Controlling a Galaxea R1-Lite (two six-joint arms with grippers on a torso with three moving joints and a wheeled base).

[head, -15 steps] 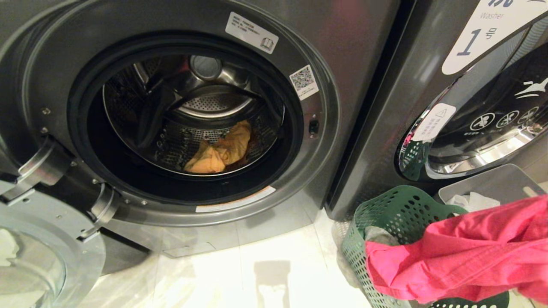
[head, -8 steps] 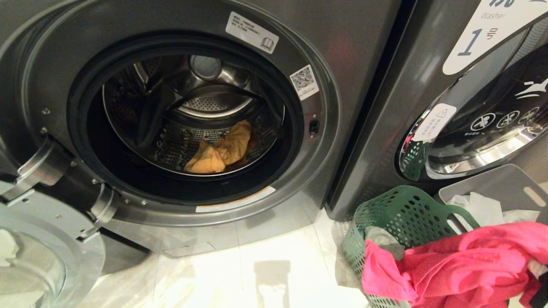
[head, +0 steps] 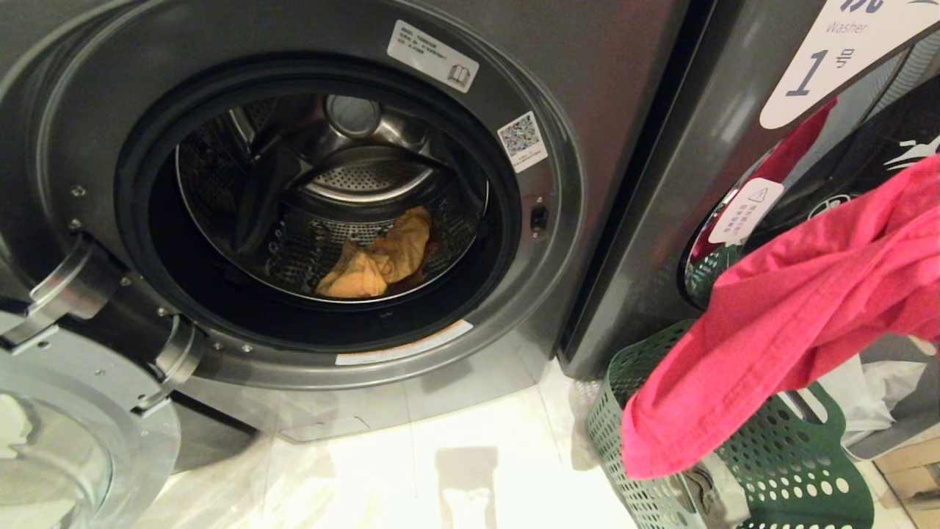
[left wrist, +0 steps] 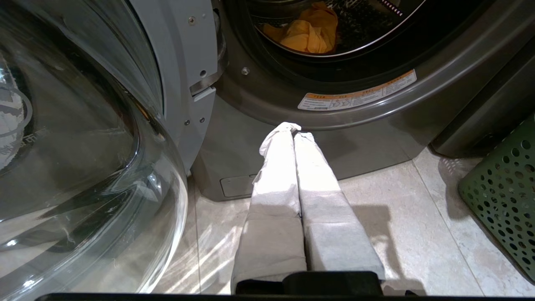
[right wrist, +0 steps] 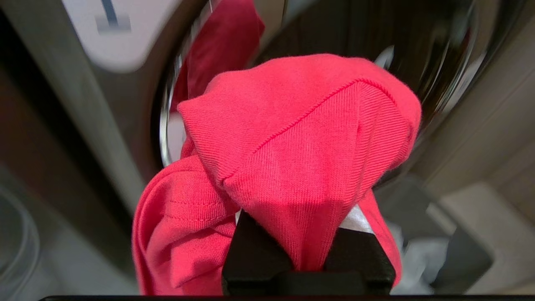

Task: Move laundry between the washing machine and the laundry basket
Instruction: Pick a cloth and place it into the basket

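Note:
The washing machine (head: 547, 294) stands open, its glass door (head: 51, 448) swung down to the left. A yellow-orange garment (head: 378, 257) lies crumpled in the drum and also shows in the left wrist view (left wrist: 309, 33). At the right a bright red garment (head: 793, 316) hangs in the air above the green perforated laundry basket (head: 778, 470). My right gripper (right wrist: 307, 251) is shut on a fold of this red garment (right wrist: 301, 138); in the head view the cloth hides it. My left gripper (left wrist: 292, 133) is shut and empty, low over the floor before the machine.
A like machine marked 1 (head: 734, 147) stands to the right, door closed, just behind the hanging cloth. A grey solid-walled bin (head: 907, 415) holding white cloth (head: 855, 393) sits beside the basket. Pale floor tiles (head: 455, 470) lie before both machines.
The red garment sank onto the basket, then rose; it now hangs higher, in front of the door of machine 1. The left gripper and the yellow-orange garment have not moved.

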